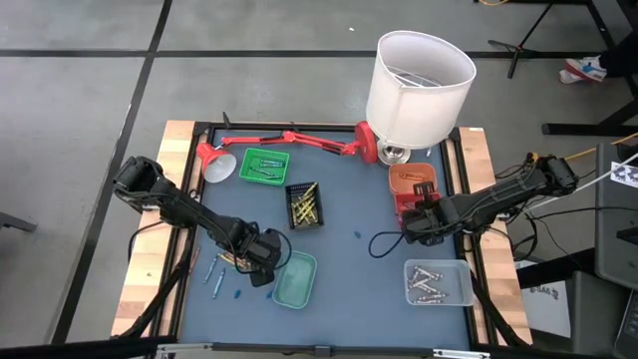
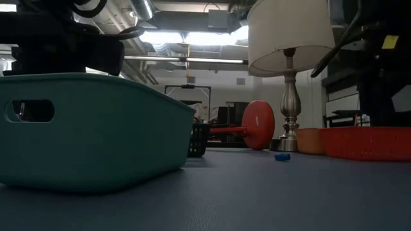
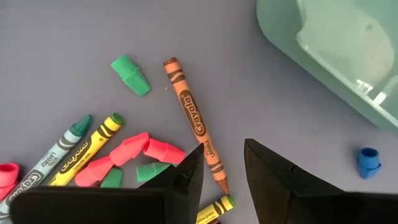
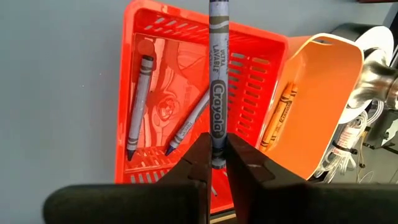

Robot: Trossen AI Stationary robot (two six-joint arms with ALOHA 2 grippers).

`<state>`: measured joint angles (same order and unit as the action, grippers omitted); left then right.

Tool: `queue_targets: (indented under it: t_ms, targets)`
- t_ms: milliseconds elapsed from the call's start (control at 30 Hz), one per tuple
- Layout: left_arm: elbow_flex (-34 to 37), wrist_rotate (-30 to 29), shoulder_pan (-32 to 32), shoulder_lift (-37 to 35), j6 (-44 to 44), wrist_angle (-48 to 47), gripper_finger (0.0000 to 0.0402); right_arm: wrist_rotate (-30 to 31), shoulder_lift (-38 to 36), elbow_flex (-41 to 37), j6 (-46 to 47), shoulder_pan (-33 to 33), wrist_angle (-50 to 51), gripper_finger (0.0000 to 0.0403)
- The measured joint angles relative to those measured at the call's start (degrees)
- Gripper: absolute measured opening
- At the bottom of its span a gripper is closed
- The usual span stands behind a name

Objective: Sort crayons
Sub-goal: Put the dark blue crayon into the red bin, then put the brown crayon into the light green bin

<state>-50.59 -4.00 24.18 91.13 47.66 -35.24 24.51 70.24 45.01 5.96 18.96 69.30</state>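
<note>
My left gripper is open and points down over loose crayons beside the teal tray. Its fingers stand on either side of the lower end of a brown-orange crayon that lies flat on the mat. A green-grey crayon and a yellow crayon lie nearby. My right gripper is shut on a blue-violet crayon above the red tray, which holds two violet crayons. The orange tray holds an orange crayon. My right gripper pinches the blue-violet crayon's near end between its two fingers. The fingers slant down from above, and the crayon sticks out sideways from their tips. It is lifted clear, over the red tray.
Pink caps, a green cap and a blue cap lie among the crayons. A green tray, a black tray and a clear tray hold crayons. A white-shaded lamp and a red desk lamp stand at the far edge.
</note>
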Motion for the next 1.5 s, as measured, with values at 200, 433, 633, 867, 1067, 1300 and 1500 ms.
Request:
queue_targets:
  t_ms: [200,433,633,867,1067,1300,1500]
  targets:
    - [0.0,-1.75,0.0,0.0,-0.07,0.09,0.01,-0.02,0.02,0.0,-0.02,0.0,0.0,0.0033]
    - [0.0,-3.86,0.01,0.0,-0.04,0.09,0.01,-0.03,0.02,0.0,-0.04,0.0,0.0,0.0082]
    - [0.0,-8.02,-0.02,0.0,-0.09,0.09,0.01,-0.02,0.02,0.02,-0.04,0.02,-0.02,0.0133]
    - [0.87,-8.95,-0.04,0.02,0.12,2.3,0.01,-0.04,0.02,0.04,-0.17,0.02,-0.37,0.0147]
    - [6.43,-9.07,-0.29,0.04,2.24,11.14,0.01,-0.04,0.02,0.04,-0.22,0.02,-0.37,0.0147]
    - [9.13,-9.45,-0.76,-0.13,4.72,11.61,0.01,-0.04,0.02,0.04,-0.24,0.02,-0.39,0.0147]
    - [9.96,-9.6,-0.76,-0.17,4.72,12.58,0.0098,-0.04,0.02,0.04,-0.35,0.02,-0.42,0.0147]
